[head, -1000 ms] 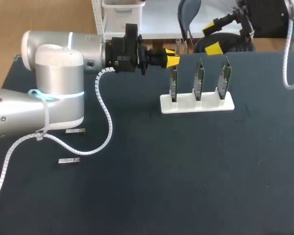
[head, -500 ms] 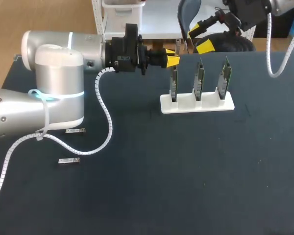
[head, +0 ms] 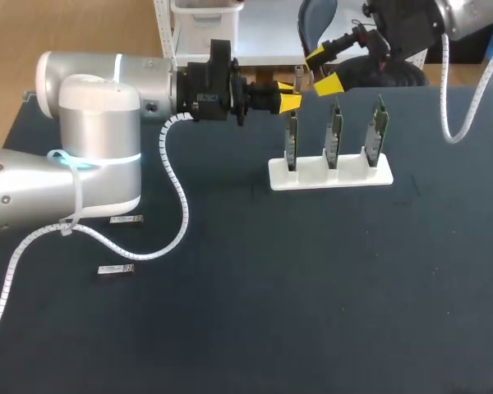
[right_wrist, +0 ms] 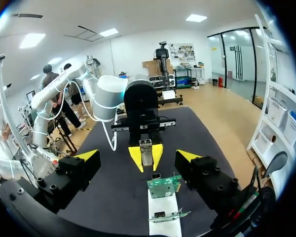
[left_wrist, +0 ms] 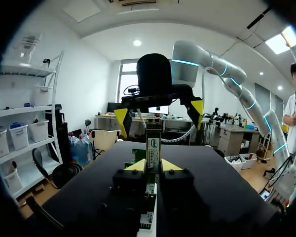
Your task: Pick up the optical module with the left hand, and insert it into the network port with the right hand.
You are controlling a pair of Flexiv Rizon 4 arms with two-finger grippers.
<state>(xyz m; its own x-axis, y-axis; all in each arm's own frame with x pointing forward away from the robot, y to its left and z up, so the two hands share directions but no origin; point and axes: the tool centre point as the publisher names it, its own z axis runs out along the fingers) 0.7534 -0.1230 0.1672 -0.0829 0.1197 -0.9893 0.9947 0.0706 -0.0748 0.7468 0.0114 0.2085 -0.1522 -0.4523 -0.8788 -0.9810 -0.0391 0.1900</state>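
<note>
Yellow-tipped fingers of the left gripper (head: 289, 98) are clamping the optical module (right_wrist: 146, 151), holding it upright in the air just beside the leftmost of three green circuit boards (head: 334, 131). The boards are standing in a white holder (head: 330, 174). The left arm is keeping exactly where it was a second ago. The right gripper (head: 323, 71), its fingers spread wide and empty, is swinging in from the far right corner and is now hanging near the left gripper, facing it tip to tip. This suggests the handover is about to begin, with the insertion not yet started.

Two spare modules (head: 126, 219) are lying well apart from the holder on the dark table (head: 312, 287), near the left arm.

From above, the held module is almost lost between the yellow tips. The network port on each board is too small to make out clearly. The right arm is running out of the head view at its far edge.
</note>
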